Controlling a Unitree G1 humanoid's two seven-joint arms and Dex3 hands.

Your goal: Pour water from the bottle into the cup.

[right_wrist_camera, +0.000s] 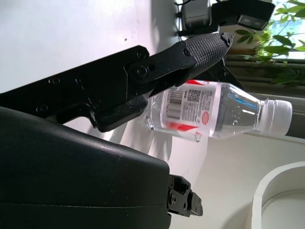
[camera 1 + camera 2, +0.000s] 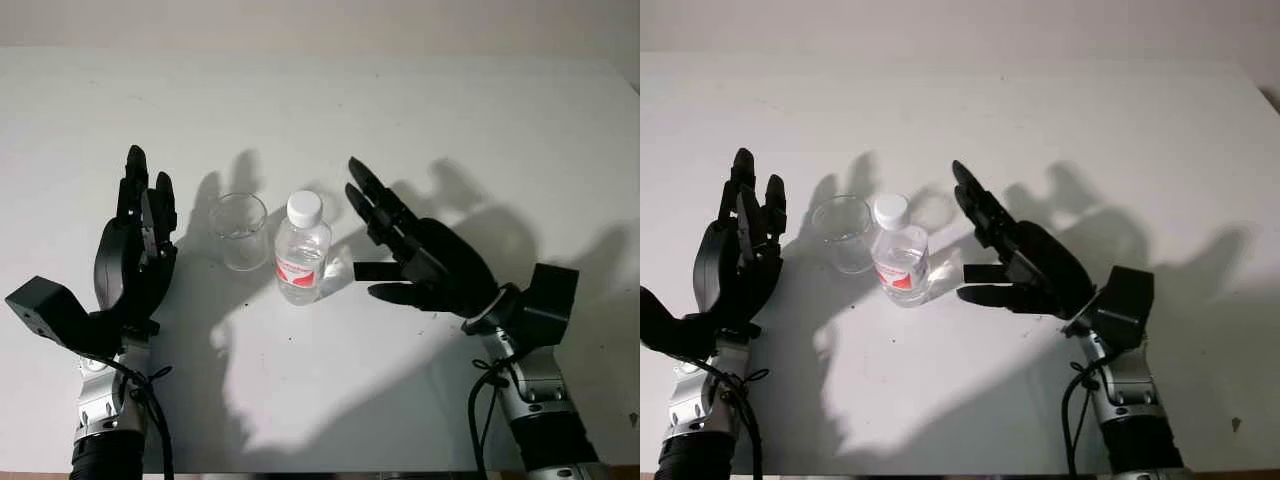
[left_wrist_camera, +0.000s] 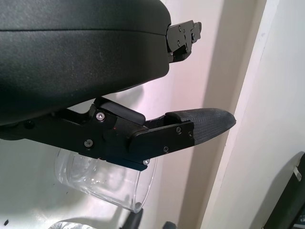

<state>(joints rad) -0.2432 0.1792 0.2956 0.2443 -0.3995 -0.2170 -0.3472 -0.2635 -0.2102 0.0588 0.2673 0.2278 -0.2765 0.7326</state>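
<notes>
A small clear water bottle [image 2: 301, 248] with a white cap and red label stands upright at the table's middle. Just left of it, almost touching, stands a clear plastic cup [image 2: 239, 230]. My right hand [image 2: 385, 245] is open a short way to the right of the bottle, fingers pointing toward it without touching; the bottle [image 1: 214, 110] is close beyond a fingertip [image 1: 206, 47] in the right wrist view. My left hand [image 2: 145, 215] is open to the left of the cup, palm facing it. The cup [image 3: 105, 179] sits behind a finger [image 3: 200, 126] in the left wrist view.
The white table [image 2: 420, 110] stretches away behind and to both sides of the two objects. Hard shadows of the hands fall across it.
</notes>
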